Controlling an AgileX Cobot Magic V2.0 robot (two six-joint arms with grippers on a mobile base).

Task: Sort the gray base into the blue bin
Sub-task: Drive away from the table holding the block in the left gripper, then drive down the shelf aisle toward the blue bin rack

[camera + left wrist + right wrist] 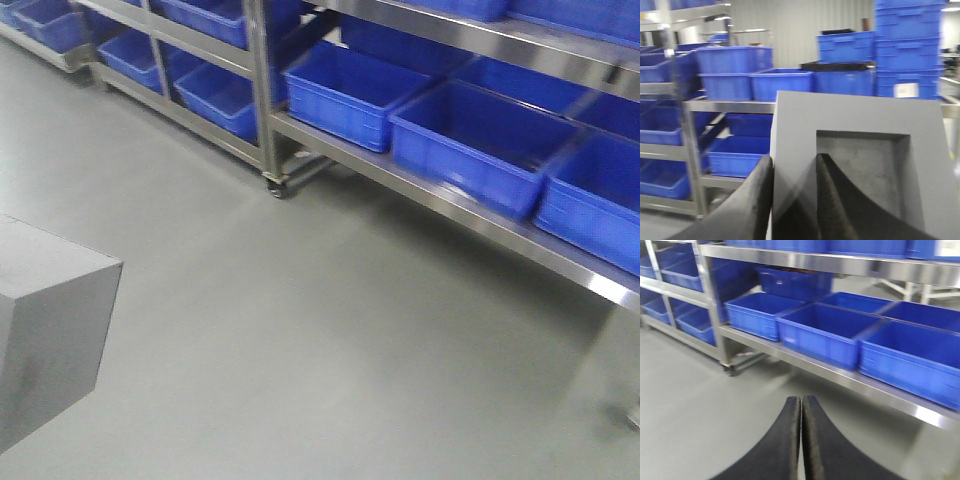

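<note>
The L gripper (pixel 795 160) is grasping the gray base (pixel 850 112), jaws clenched on one wall of it. In the L wrist view one dark finger (pixel 756 195) is pressing the outer face at 7 o'clock, and the other is sitting inside the shallow square recess (pixel 867 165) at 5 o'clock. The block's recessed face is pointing at the wrist cam. In the front view the block is showing as a plain gray box at 8 o'clock, cut off by the frame edge, above the gray floor (pixel 330 330) and well apart from the shelving. The R gripper (pixel 801 399) is gripping nothing; its two fingers are pressing flat together w/ no gap, aiming toward 12 o'clock in its own view. A steel rack (pixel 805 262) is running from 10 to 3 o'clock in the R wrist view, standing on a caster (pixel 277 187). On its lower shelf a blue bin (pixel 822 332) is sitting open-topped at 12 o'clock, just beside look-alike bins (pixel 760 312) at 10 and 3 o'clock; which one the block belongs in can't be told. In the L wrist view, stacked blue totes (pixel 907 45) are rising at 1 o'clock behind the block, w/ a white label (pixel 906 90) on one. All three views are looking a bit blurred.
</note>
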